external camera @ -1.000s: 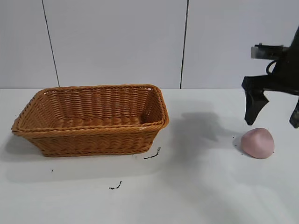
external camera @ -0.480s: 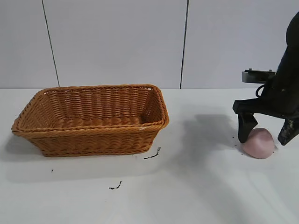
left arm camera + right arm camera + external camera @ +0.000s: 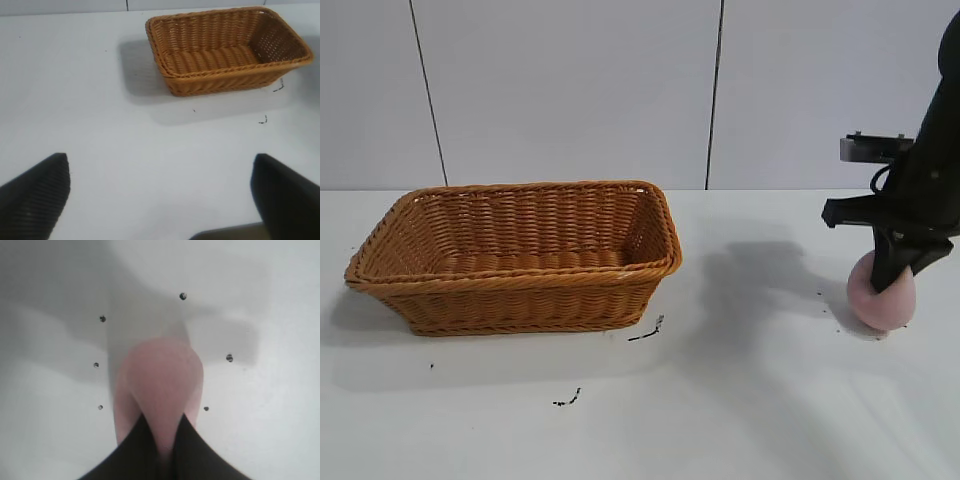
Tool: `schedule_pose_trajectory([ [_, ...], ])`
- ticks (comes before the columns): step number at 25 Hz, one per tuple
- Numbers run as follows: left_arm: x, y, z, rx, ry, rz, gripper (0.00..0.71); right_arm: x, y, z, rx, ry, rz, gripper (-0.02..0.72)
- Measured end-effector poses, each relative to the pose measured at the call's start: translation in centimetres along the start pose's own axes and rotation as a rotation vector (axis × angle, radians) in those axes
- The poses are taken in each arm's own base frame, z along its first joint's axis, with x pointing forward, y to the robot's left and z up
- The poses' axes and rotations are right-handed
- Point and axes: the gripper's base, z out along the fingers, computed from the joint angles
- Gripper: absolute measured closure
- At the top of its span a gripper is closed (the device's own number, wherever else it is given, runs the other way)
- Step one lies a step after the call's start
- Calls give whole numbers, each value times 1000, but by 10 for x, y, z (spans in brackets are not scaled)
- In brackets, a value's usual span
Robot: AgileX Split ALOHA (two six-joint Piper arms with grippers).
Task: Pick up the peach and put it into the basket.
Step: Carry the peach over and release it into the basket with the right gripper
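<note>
1. At the right edge of the worktop (image 3: 750, 400) we see the peach (image 3: 882, 300), a pale pink lump held just off the white surface, well apart from the basket (image 3: 520, 255).
2. We find the right gripper (image 3: 890, 280) down on the peach, its dark fingers (image 3: 135, 450) drawn narrow and pinching the fruit's near end; in the right wrist view the pink flesh shows between them.
3. We note small dark specks (image 3: 102, 318) scattered on the surface around the peach.
4. We see the basket standing upright at the left half of the worktop, nothing visible inside it, with black marks (image 3: 646, 333) just beside its front right corner.
5. In the left wrist view we see the left gripper (image 3: 160, 200) spread wide above the bare surface, some way from the basket.
</note>
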Motion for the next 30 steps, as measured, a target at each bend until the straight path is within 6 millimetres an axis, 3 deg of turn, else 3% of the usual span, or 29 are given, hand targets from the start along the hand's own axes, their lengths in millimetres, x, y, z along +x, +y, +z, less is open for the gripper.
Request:
schedule_pose_trajectory([
  [3,0,0,0,0,0,0,16,-16,12,-30,-6,-51,-34,719],
  [7,0,0,0,0,0,0,16,-30,49,-53,-43,-141,-113,719],
  [13,0,0,0,0,0,0,16,-23,136,-70,-150,-225,-287,720],
  [18,0,0,0,0,0,0,16,-2,215,-64,-253,-266,-428,720],
  [21,0,0,0,0,0,0,16,11,255,-42,-297,-260,-495,720],
  [23,0,0,0,0,0,0,16,15,271,-19,-307,-250,-516,720],
  [30,0,0,0,0,0,0,16,23,290,88,-277,-183,-525,720],
])
